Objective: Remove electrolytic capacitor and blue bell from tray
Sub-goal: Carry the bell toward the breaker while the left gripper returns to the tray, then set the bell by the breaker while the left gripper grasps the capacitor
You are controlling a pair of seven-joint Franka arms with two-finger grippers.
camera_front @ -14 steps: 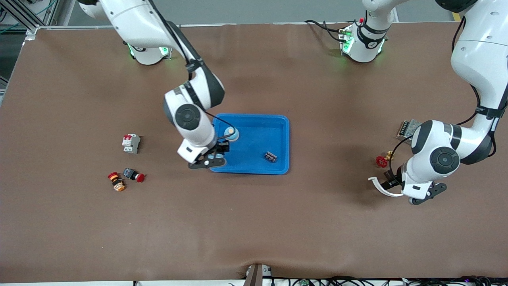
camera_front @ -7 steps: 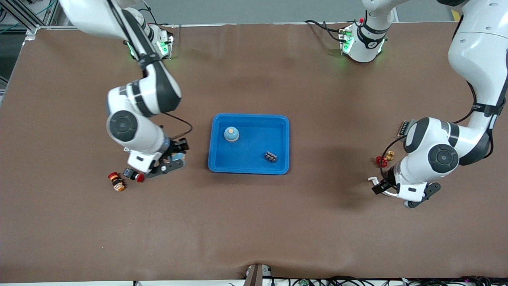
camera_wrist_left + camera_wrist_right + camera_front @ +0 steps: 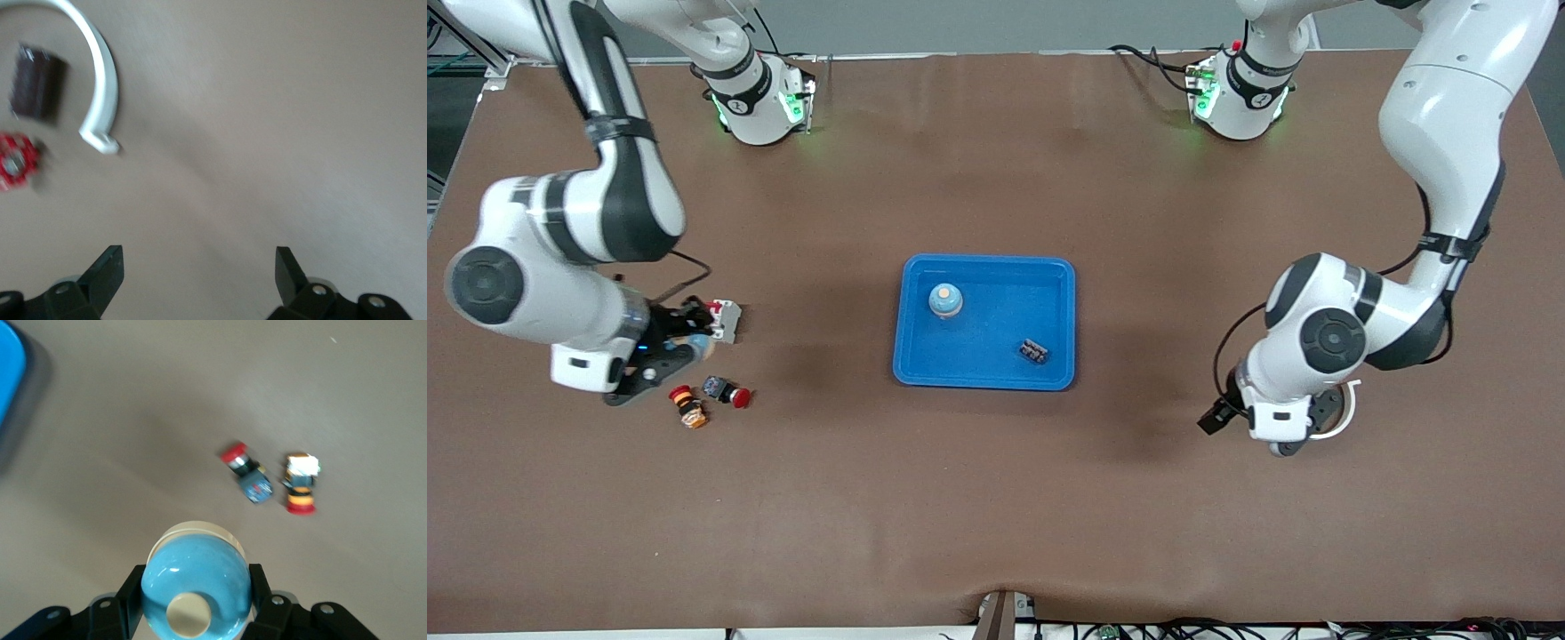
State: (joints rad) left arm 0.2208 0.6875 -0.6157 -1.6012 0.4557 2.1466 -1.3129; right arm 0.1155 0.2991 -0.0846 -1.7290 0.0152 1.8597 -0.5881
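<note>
2 arms hang over a brown table (image 3: 996, 498) with wide bare stretches along its lower edge and between its clusters. At the right arm's end of the frame, the right gripper (image 3: 195, 587) is over bare tabletop just beside a white circuit breaker (image 3: 722, 320), its fingers clamped on a blue bell (image 3: 197, 577) with a cream button on top. Lower in the frame and close by lie 2 push buttons, an orange-and-yellow one (image 3: 687, 405) and a red-capped one (image 3: 725, 391), side by side and apart from the breaker. Open brown surface separates them from the blue tray (image 3: 985, 260) at the centre. Inside it, a second bell (image 3: 945, 300) stands upright near the upper corner toward the right arm's end, and the capacitor (image 3: 1033, 351) lies nearer the lower rim, well apart from it and touching no wall. More clear table follows. At the left arm's end, the left gripper (image 3: 198, 260) hovers over bare tabletop with its fingers spread wide and nothing between them; a white open ring (image 3: 100, 80), a dark block (image 3: 37, 83) and a red valve handle (image 3: 13, 163) lie near it.
</note>
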